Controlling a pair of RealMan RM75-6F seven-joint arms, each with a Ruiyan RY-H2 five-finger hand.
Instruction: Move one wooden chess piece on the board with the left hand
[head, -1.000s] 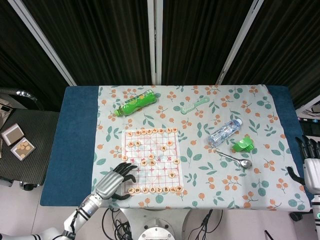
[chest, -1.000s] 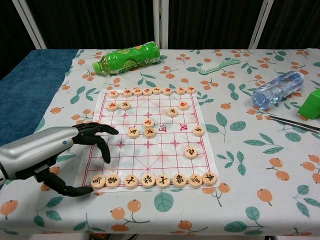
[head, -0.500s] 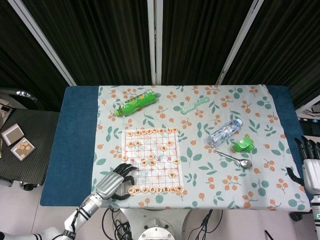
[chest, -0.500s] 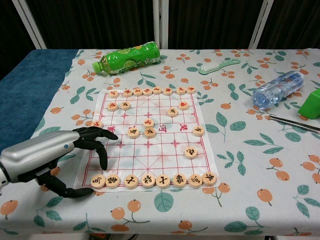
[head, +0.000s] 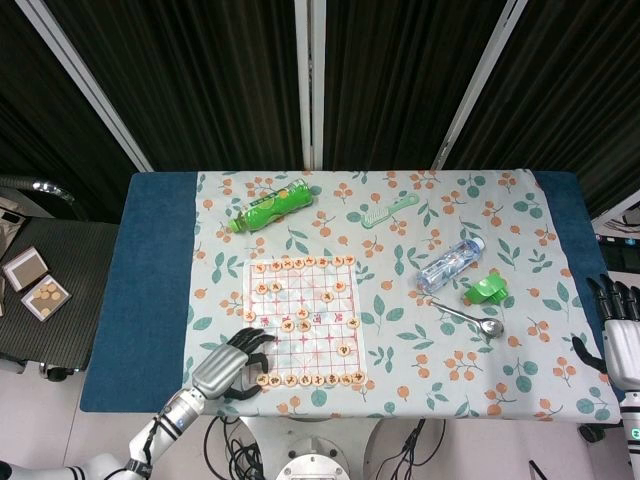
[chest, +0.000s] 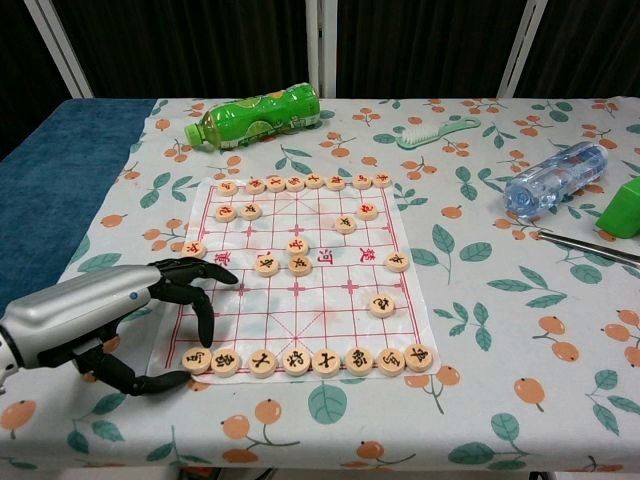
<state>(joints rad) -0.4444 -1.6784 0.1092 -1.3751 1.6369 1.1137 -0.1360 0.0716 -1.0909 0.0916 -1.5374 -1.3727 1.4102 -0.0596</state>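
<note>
Two robot hands show here, and only one is near the game. At the near left corner of the chess board (chest: 300, 275), the left hand (chest: 95, 315) hovers with its dark fingers (chest: 195, 275) spread and gently curled, holding nothing; its upper fingers reach over the board's left margin, while the lowest one curls along the cloth toward the leftmost wooden chess piece (chest: 197, 360) of the near row, with its tip just beside that piece, though contact cannot be judged. That near row of round wooden discs runs along the board's front edge, a matching row lines the far edge, and several loose pieces sit scattered across the middle squares. From the head view the left hand (head: 222, 366) sits at the board's lower left corner, and the right hand (head: 618, 335) stands well apart at the far right edge of the tabletop (head: 150, 300), with fingers upright, apart, and holding nothing. A floral cloth (chest: 480, 330) covers most of the tabletop. Beyond the board lie a green bottle (chest: 255, 115) on its side and a pale green brush (chest: 437, 131). To the right lie a clear water bottle (chest: 555, 180), a bright green object (chest: 624, 207) and a metal spoon (head: 466, 316) nearby.
</note>
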